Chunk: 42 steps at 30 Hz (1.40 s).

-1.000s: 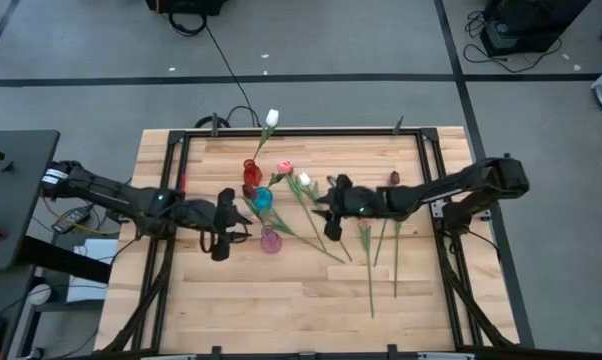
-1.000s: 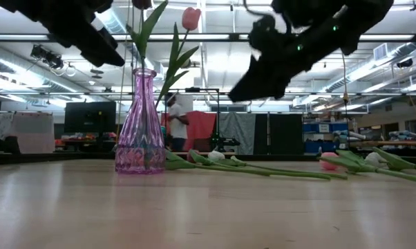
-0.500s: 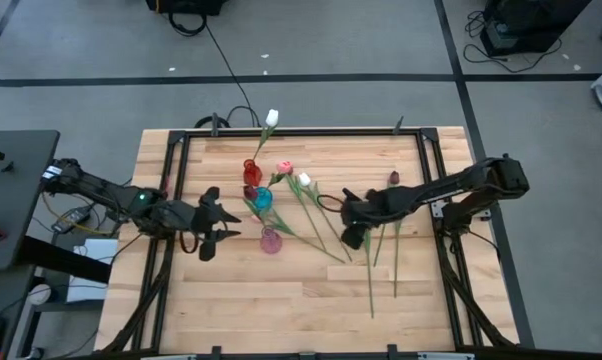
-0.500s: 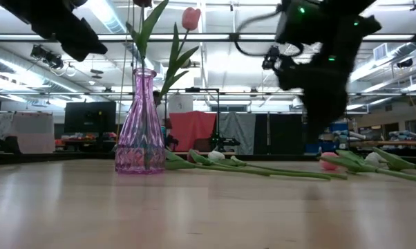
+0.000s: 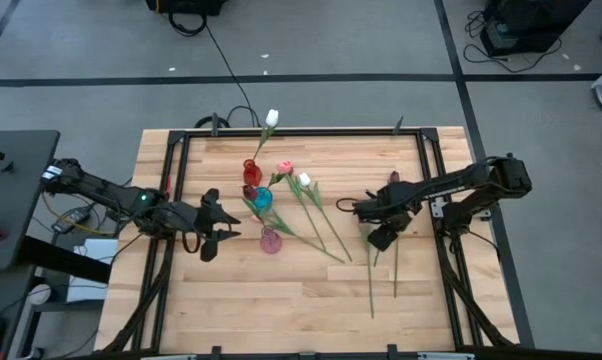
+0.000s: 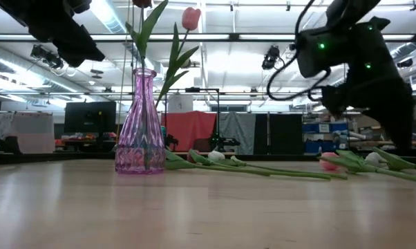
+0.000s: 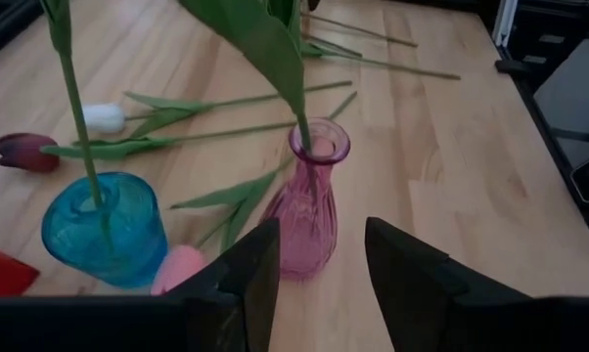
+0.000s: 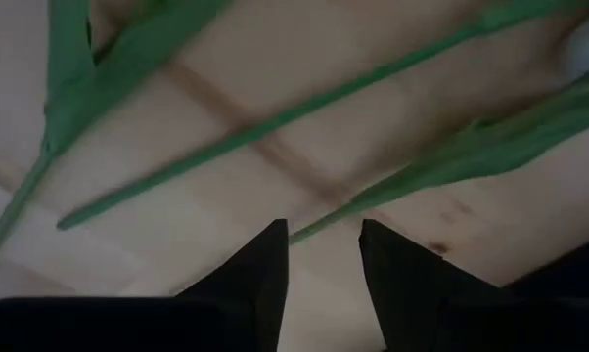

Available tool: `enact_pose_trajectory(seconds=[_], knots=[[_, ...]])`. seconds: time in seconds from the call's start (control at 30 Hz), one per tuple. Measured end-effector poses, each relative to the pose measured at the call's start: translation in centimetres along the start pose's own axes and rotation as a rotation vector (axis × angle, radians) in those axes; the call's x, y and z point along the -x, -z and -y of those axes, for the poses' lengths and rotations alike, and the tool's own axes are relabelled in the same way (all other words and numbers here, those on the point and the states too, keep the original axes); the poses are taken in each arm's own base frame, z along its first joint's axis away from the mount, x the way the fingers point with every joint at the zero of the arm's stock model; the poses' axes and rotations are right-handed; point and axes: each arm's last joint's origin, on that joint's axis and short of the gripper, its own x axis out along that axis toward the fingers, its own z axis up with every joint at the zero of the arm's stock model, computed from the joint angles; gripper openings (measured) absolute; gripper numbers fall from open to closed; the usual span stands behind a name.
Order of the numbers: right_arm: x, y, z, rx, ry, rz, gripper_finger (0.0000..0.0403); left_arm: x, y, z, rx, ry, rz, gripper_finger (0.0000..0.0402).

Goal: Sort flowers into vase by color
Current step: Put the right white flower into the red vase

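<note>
1. Two end effectors are over the tabletop [image 5: 281,300], and neither one holds a thing.
2. The right end effector [image 5: 374,240] hangs low over green stems [image 8: 275,127] that lie flat on the wood. Its fingers [image 8: 260,284] are spread apart with bare wood in the gap, and a thin stem tip lies just past them.
3. The left end effector [image 5: 209,247] is up off the wood, near the pink vase [image 7: 309,200]. Its fingers [image 7: 250,279] are spread apart too, with nothing between them.
4. The pink vase stands upright and holds a green stem with a big leaf.
5. A blue vase [image 7: 104,230] stands just beside the pink vase and also holds a stem. A red vase [image 5: 252,171] stands behind the blue one.
6. A pink flower [image 7: 182,269] lies on the wood between the blue vase and the pink vase.
7. A white flower [image 7: 104,117] and a dark purple flower [image 7: 25,152] lie on the wood past the blue vase.
8. More flowers [image 5: 321,225] lie flat in the middle of the tabletop, between the vases and the right arm.
</note>
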Motion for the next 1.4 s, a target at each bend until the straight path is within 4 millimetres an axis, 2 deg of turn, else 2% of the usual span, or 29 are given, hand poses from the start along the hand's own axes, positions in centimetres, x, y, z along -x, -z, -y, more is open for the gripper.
enact_pose_trajectory(seconds=[0.17, 0.47, 0.93, 1.2, 1.4], knots=[[-1.3, 0.5, 0.7, -0.046, 0.012, -0.063, 0.0132, 0.0, 0.0, 0.0, 0.003, 0.002, 0.0, 0.0156], [-3.0, 0.5, 1.2, -0.088, 0.0, -0.041, 0.013, 0.0, 0.0, 0.0, 0.003, 0.002, 0.0, 0.0156], [-2.3, 0.6, 1.0, -0.069, -0.003, -0.069, 0.013, 0.0, 0.0, 0.0, 0.01, 0.002, 0.0, 0.0156], [-1.4, 0.8, 1.1, -0.053, -0.023, -0.014, 0.013, 0.0, 0.0, 0.0, 0.014, 0.001, -0.003, 0.0156], [-1.1, 0.8, 1.2, -0.108, -0.018, 0.036, 0.0129, 0.0, 0.3, -0.1, 0.028, -0.012, -0.035, 0.0156]])
